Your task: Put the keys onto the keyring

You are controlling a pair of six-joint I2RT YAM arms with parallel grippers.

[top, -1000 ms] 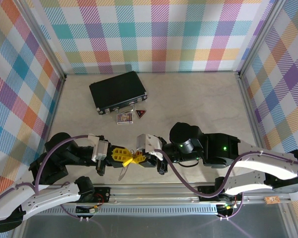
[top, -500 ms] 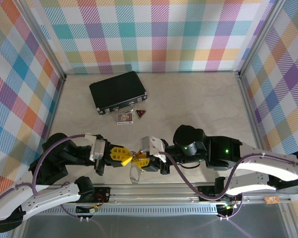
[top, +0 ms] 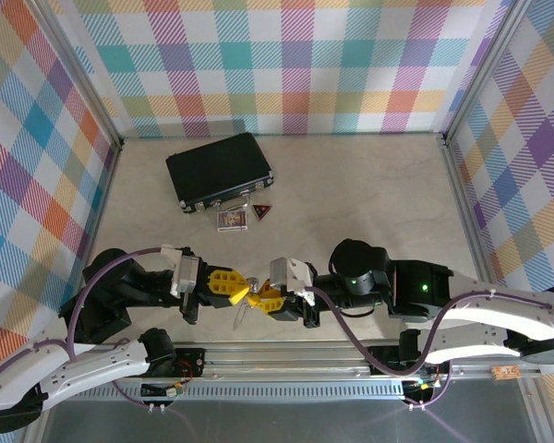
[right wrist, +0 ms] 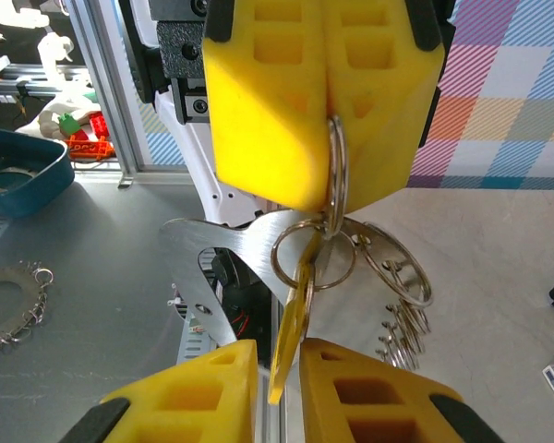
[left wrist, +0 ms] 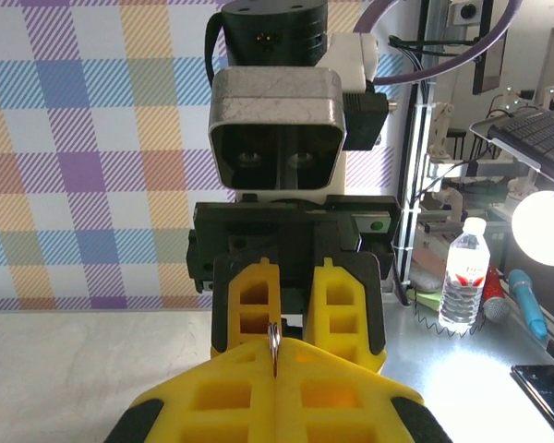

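Both arms have held nearly still over the last second, though the dangling metal has swung a little. The left tool point(top: 233, 285) and the right tool point(top: 264, 297) now meet nose to nose above the near edge of the tabletop point(top: 369, 194), well apart from the black case point(top: 219, 168). In the right wrist view the left tool is closed tight on a thin wire loop point(right wrist: 336, 157) of the keyring point(right wrist: 217, 242), whose flat grey plate and small bunch of rings hang free below the grip. A yellow-headed key point(right wrist: 291, 328) hangs from those loops, and its tip drops into the narrow gap between the right tool's jaws. I cannot tell whether they actually pinch it or merely flank it. The whole bunch looks light, hard and slick. It is stiff in each piece but loose at every link, so it will probably swing and twist with any motion. The key is best taken by its plastic head, flat faces against the pads, since the bare blade would likely slide. The loop should be gripped across its flat, leaving its opening free.
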